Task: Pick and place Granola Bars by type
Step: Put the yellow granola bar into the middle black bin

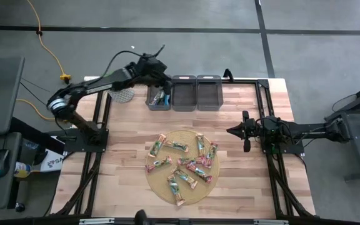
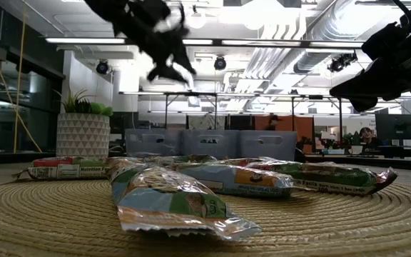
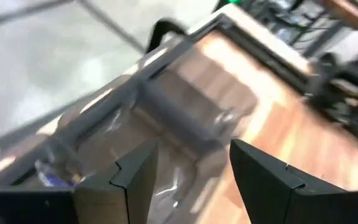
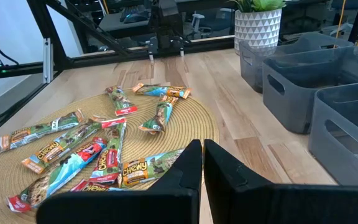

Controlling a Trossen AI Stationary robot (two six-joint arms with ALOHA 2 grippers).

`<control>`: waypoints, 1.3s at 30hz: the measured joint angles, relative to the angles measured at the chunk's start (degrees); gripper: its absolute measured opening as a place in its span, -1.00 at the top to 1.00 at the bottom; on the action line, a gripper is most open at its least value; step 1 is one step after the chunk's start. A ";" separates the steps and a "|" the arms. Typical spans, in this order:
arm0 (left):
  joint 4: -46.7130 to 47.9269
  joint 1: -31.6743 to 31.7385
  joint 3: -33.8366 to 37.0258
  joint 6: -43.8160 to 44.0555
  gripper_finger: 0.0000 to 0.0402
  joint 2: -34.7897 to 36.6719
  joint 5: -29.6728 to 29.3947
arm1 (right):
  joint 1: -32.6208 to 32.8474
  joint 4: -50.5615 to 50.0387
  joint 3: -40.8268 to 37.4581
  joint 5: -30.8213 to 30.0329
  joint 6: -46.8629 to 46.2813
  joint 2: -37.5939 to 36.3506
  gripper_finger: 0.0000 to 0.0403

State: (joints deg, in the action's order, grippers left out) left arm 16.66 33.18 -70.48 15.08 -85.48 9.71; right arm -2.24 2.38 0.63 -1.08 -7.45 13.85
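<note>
Left gripper [image 1: 160, 83] seen poised above leftmost of three grey bins [image 1: 159, 94] at table's far edge, fingers [image 3: 135, 180] parted, nothing held between them; a few wrapped bars glimpsed in that bin directly beneath. Granola Bars [image 1: 183, 165] left scattered on round woven mat [image 1: 158, 185], well apart from that gripper, nearer table's front. Right gripper [image 1: 244, 131] parked just beside mat, fingers pressed together, empty. White patterned planter [image 4: 258, 25] noted next to bins
</note>
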 joint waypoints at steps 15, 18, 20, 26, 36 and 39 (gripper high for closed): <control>4.73 -4.79 14.84 -0.07 0.02 29.24 0.57 | 0.00 0.02 0.00 0.00 0.01 0.02 1.00; 0.80 -7.74 22.31 3.06 0.02 36.92 0.55 | 0.02 0.02 -0.01 0.00 0.01 0.00 1.00; -1.30 -10.43 26.05 4.02 0.02 41.24 0.50 | 0.00 0.00 0.02 0.00 0.00 0.02 1.00; -1.44 -18.80 35.65 6.02 0.02 49.03 -4.84 | 0.00 0.02 0.02 -0.02 0.01 0.00 1.00; -6.07 -34.51 44.47 18.98 0.02 49.92 -15.04 | 0.00 0.02 0.01 -0.01 0.00 0.02 1.00; -6.19 -38.41 44.52 25.32 0.02 48.68 -22.49 | 0.01 0.02 0.00 0.00 0.00 0.02 1.00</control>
State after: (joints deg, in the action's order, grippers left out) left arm 10.47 -5.24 -25.96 40.40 -36.79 -12.78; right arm -2.23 2.39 0.63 -1.08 -7.45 13.87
